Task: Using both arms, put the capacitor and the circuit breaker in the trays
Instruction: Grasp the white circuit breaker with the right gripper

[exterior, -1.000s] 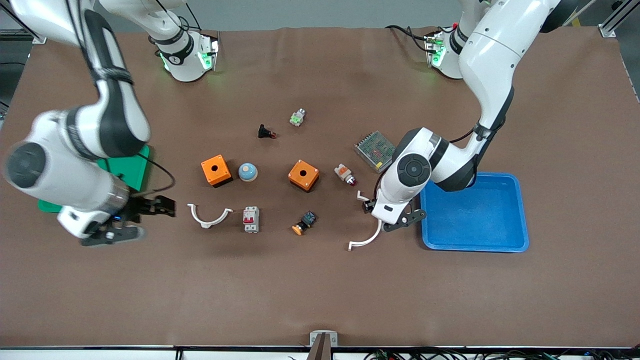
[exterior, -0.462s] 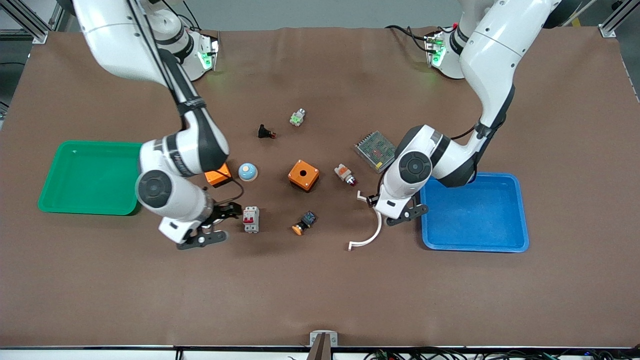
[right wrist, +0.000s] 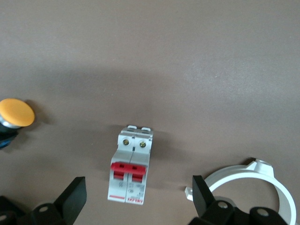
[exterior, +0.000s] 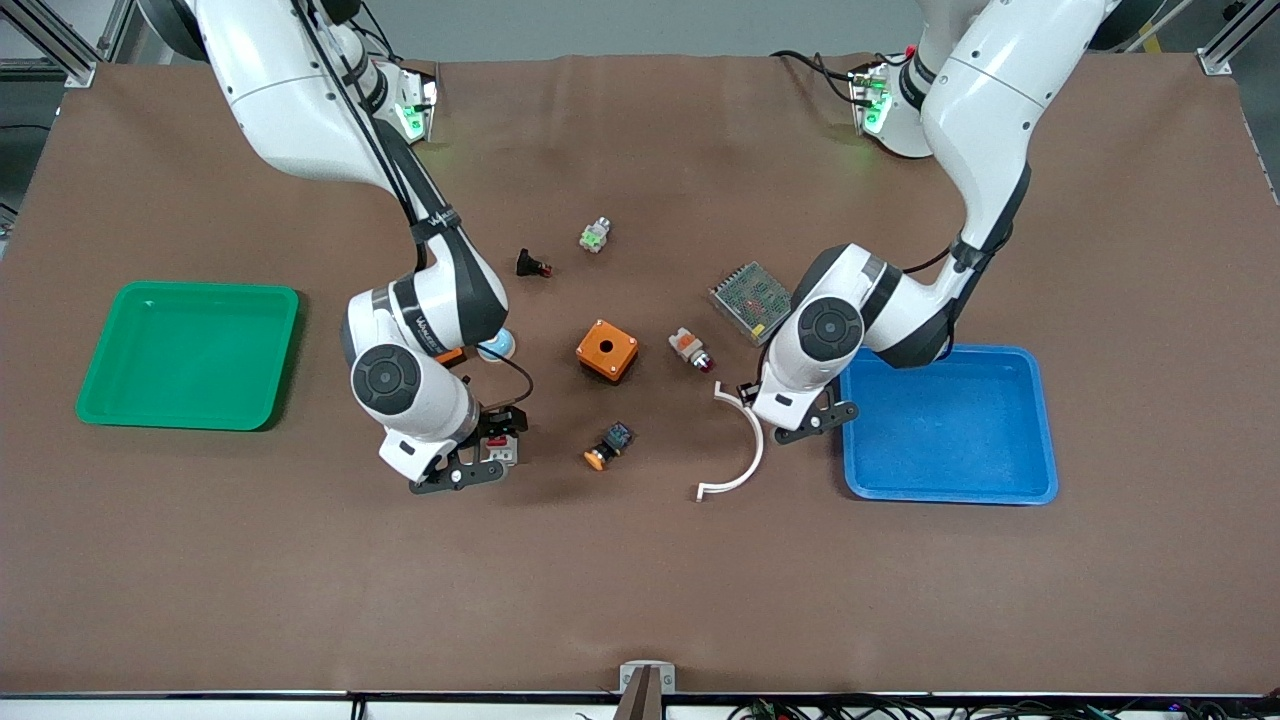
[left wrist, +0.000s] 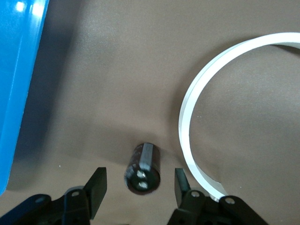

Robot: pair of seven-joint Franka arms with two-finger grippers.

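right gripper [right wrist: 136, 206] over the circuit breaker [right wrist: 131, 165], fingers spread wide to either side, nothing grasped; breaker lies flat on the brown table [exterior: 640, 580] near an orange-capped button [right wrist: 16, 113] | left gripper [left wrist: 139, 187] closing, fingers flanking the capacitor [left wrist: 143, 168] on the table, between blue tray [left wrist: 18, 79] and white curved clip [left wrist: 197, 122]

Left gripper [left wrist: 139, 187] open over capacitor [left wrist: 143, 168] on brown mat — white curved clip [left wrist: 187, 136] beside it, blue tray [left wrist: 16, 79] at edge.

Brown-covered table [exterior: 640, 580], aluminium framing [exterior: 1225, 45] at corners
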